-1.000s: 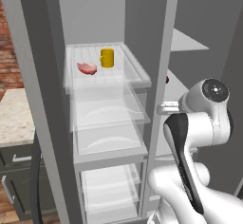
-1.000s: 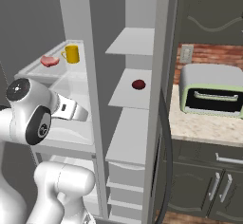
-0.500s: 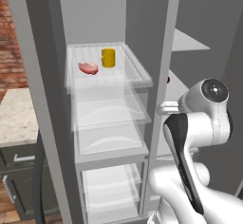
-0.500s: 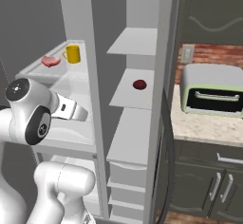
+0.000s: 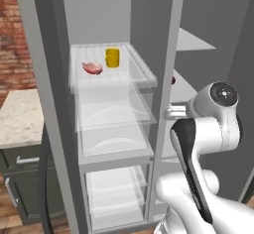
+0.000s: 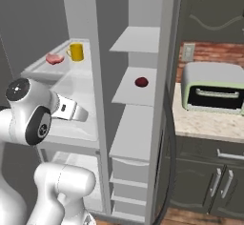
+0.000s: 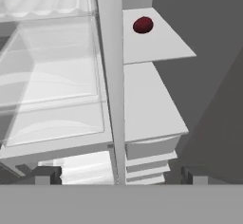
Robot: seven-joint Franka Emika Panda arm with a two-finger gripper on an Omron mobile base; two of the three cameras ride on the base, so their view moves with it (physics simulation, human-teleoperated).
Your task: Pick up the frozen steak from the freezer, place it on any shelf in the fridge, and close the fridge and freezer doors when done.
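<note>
The frozen steak (image 5: 93, 68) (image 6: 55, 58) lies flat on the top clear shelf (image 5: 145, 75) of the fridge (image 5: 114, 144), beside a yellow cup (image 5: 112, 57). My gripper (image 7: 118, 175) is open and empty. It hangs in front of the divider between the two compartments, well below and to the right of the steak. The freezer (image 6: 136, 100) to the right has solid grey shelves. Both doors stand open: the fridge door (image 5: 37, 129) at the left, the freezer door (image 6: 167, 76) at the right.
A small dark red round item (image 7: 143, 24) (image 6: 141, 82) sits on a grey freezer shelf (image 7: 161, 47). Grey drawers (image 6: 127, 171) fill the freezer's lower part. A green toaster oven (image 6: 212, 88) stands on the right counter. Another counter (image 5: 17, 119) lies to the left.
Both base views have shifted slightly, so the camera has moved a little. The arm keeps its pose and the gripper stays open. The steak has not moved on its shelf.
</note>
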